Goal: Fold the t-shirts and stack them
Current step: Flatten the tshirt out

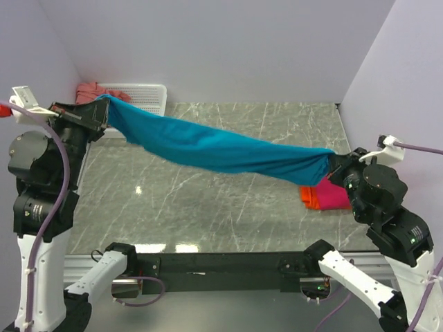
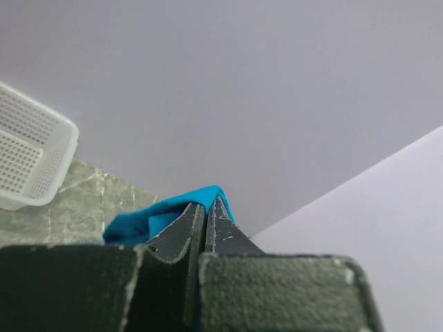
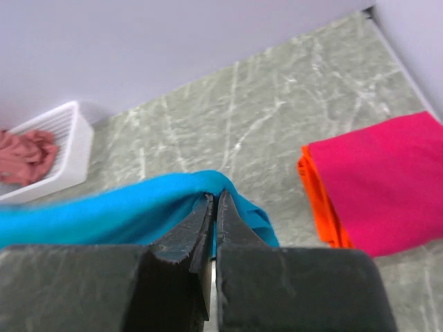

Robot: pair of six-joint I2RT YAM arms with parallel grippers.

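My left gripper (image 1: 97,114): clamped shut on one end of the teal-blue t-shirt (image 1: 221,149), held high at the far left, close by the white mesh basket (image 1: 149,97).
My right gripper (image 3: 216,196): closed tight on the other end of the same shirt, at the right side of the marble table (image 1: 208,214).
Where the teal-blue t-shirt is: strung in the air between my two grippers, bunched into a long rope-like band, not spread flat.
Long axis: it runs from far left down to near right, across the table, with the left end higher and the middle sagging.
Clearance: from above, the sagging middle looks clear of the table, though I can't be sure.
Way to the stack: the folded magenta-pink t-shirt (image 1: 333,197) lies on the orange t-shirt (image 1: 309,196) just below and beside my right gripper, well apart from my left one.
Nearer arm: the right, I judge; the shirt needs laying out flat before any fold, and the open marble lies under its middle.
Salmon-pink t-shirt (image 1: 93,92): crumpled in the basket's left end, behind my left gripper.
Count of shirts: four, namely one teal-blue in hand, two folded in the stack, one unfolded in the basket.
Count of the rest: one basket, two grippers, both gripping.
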